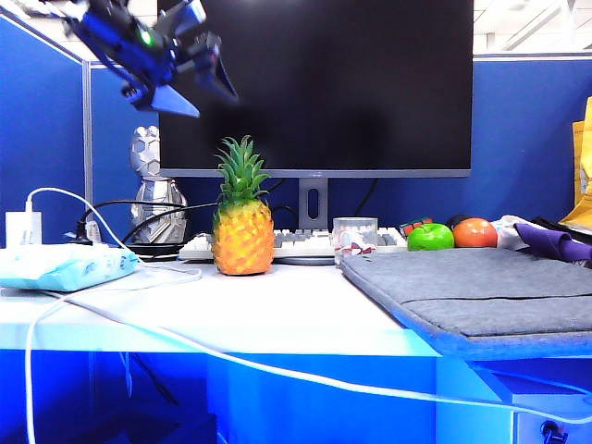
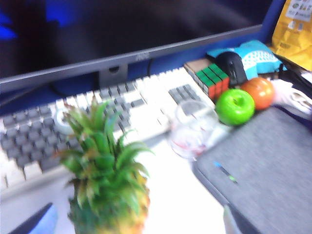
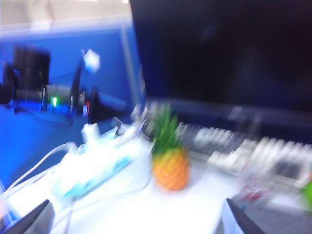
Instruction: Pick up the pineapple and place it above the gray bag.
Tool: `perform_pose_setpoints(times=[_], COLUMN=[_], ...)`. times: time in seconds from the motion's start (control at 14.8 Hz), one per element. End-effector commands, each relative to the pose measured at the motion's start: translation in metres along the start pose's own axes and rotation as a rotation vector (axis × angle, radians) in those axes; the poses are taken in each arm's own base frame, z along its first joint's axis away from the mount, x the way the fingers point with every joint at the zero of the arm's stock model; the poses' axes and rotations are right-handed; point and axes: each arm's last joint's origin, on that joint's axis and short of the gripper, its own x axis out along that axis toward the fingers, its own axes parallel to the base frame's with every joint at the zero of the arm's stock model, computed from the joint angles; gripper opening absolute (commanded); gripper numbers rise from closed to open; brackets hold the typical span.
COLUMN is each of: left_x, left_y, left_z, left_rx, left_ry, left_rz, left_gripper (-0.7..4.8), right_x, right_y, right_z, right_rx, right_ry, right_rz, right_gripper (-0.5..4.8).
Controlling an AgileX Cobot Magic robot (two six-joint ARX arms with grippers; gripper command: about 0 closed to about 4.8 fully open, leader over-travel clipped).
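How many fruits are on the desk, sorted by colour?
Yellow-orange: 1, the spiky-crowned toy pineapple, standing upright in front of the keyboard
Green: 1, the round green apple, behind the flat gray felt bag
Orange: 1, the round orange fruit, beside the apple
Total: 3 fruits

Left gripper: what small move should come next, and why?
Probably lower the left gripper toward the pineapple. It hangs open above and left of the fruit, which stands untouched on the desk, apart from the gray bag. The right gripper is open too, nearer the front of the desk.
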Motion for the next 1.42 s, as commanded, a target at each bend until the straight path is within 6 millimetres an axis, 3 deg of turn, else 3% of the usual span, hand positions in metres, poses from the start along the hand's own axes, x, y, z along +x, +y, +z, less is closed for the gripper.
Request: perform_pose_setpoints(times=[0.07,0.2,0.47,0.81,0.88,0.95,1.22,1.42], left_x=[0.019,0.035,0.070,0.115,0.123,0.126,0.125,0.117], left_y=[0.007,0.014,0.030,0.038,0.036,0.034,0.016,-0.015], left_z=[-0.016,-0.028,-0.043,-0.051,-0.056,-0.058,-0.047,-0.014], left_rx=[0.004,0.015,-0.016,-0.059,-0.057,-0.056,0.055,0.123], left_ry=[0.007,-0.018,-0.061,-0.086,-0.083,-0.081,-0.155,-0.217], left_rz=[-0.010,-0.005,0.043,0.001,-0.008,-0.012,-0.367,-0.558], left_gripper=[4.79,4.79,4.79,4.79,1.98,0.18,-0.06,-0.06], right_x=[0.030,0.043,0.045,0.045,0.045,0.045,0.045,0.045], right_y=[-0.016,-0.022,-0.017,-0.017,-0.017,-0.017,-0.017,-0.017], right_z=[0.007,0.009,0.026,0.028,0.028,0.027,0.027,0.027], right_rx=[0.034,0.054,0.036,0.048,0.048,0.048,0.053,0.064], right_ry=[-0.023,0.005,-0.027,-0.026,-0.026,-0.026,-0.023,-0.019], right_rz=[0.077,0.139,0.181,0.194,0.193,0.193,0.186,0.195], right_gripper=[4.79,4.79,4.79,4.79,4.79,4.79,4.79,4.79])
